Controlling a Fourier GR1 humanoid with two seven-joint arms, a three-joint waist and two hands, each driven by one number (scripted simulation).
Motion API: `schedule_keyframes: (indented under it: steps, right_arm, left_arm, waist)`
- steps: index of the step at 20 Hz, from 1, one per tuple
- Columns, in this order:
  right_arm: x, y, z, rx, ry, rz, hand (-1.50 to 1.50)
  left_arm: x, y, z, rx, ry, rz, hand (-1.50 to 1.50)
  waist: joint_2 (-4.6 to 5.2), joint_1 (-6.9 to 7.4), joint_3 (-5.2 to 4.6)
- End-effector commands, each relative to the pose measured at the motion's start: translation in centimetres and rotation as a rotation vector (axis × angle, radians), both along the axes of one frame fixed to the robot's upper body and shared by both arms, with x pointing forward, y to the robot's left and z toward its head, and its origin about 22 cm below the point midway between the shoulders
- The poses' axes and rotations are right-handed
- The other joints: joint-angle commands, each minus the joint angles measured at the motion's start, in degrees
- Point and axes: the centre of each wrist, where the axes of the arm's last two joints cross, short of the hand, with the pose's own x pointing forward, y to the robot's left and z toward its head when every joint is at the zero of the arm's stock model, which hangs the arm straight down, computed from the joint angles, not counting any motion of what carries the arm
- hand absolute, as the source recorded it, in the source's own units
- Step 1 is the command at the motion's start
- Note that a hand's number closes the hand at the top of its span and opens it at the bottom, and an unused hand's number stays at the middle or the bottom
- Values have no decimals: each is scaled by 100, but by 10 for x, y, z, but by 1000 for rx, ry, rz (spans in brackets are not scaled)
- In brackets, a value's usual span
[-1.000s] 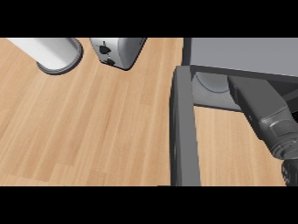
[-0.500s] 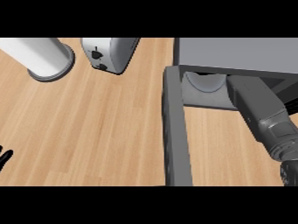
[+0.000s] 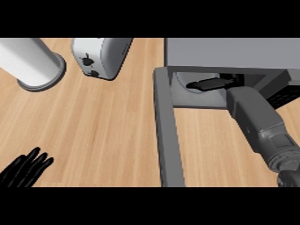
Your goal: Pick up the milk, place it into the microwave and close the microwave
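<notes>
The grey microwave (image 3: 236, 52) stands at the upper right with its door (image 3: 167, 132) swung open towards me. My right forearm reaches into its cavity, where my right hand (image 3: 210, 83) shows with straight fingers pointing left over the round turntable (image 3: 180, 84). No milk is visible; the microwave's top hides the back of the cavity. At the lower left edge my left hand (image 3: 25, 169) rests open, fingers up, above the wooden counter.
A silver toaster (image 3: 103, 55) stands at the top centre, left of the microwave. A white cylinder on a grey round base (image 3: 25, 59) is at the top left. Wooden counter (image 3: 93, 123) lies between them and the open door.
My right hand now shows inside the microwave's opening, where only the forearm showed before. My left hand has come further up into view at the lower left. The whole scene has shifted left in the frame.
</notes>
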Motion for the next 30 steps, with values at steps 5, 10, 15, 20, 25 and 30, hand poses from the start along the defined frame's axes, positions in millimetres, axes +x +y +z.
schedule_keyframes:
  steps: [5,10,15,20,25,30]
  right_arm:
    - [-45,9,-68,190,38,121,-150]
    - [-69,11,-92,144,87,126,-150]
    - [-127,-29,-140,114,133,58,-150]
    - [-158,-58,-151,94,119,24,-150]
    - [-194,-108,-149,98,87,-36,-150]
    - [-228,-137,-137,94,53,-48,-150]
  left_arm:
    - [16,-22,-17,67,1,-50,-150]
    - [34,-37,-32,110,6,-53,-150]
    - [48,-51,-39,129,-2,-55,150]
    - [70,-70,-51,194,25,-68,150]
    - [90,-93,-49,270,-9,-134,150]
    - [104,-120,-73,289,-14,-188,150]
  waist:
    - [-143,-237,-22]
    - [-194,-374,-31]
    - [-222,-521,-39]
    - [-229,-621,-48]
    - [-210,-599,-46]
    - [-186,-669,-58]
